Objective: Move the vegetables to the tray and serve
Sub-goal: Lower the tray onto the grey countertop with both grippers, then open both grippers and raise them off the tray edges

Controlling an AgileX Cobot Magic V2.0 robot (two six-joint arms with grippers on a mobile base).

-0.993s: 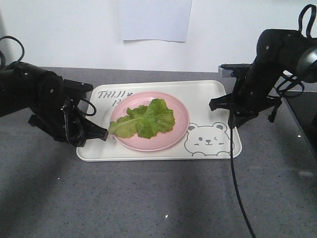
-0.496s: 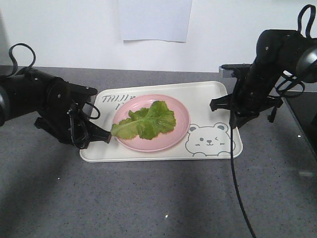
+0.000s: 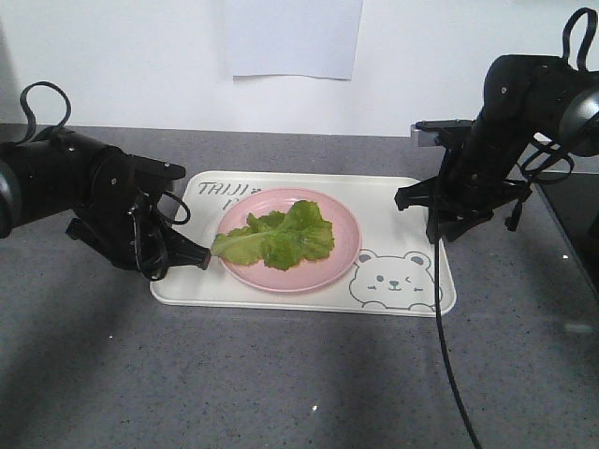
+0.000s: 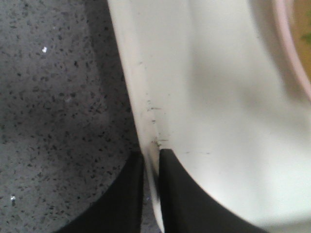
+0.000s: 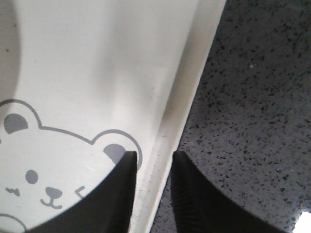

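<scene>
Two hands on the tray [image 3: 398, 210] | left hand [image 4: 151, 167] pinches its rim tight | right hand [image 5: 154, 170] straddles rim, slightly gapped | tray just set down, right hand letting go

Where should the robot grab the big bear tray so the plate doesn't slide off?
Best by the raised rims of the two short ends, one gripper from each side. The left gripper already pinches the tray's left rim; the right gripper straddles the right rim. The tray is wide and flat, so even holds should keep the plate level.
</scene>
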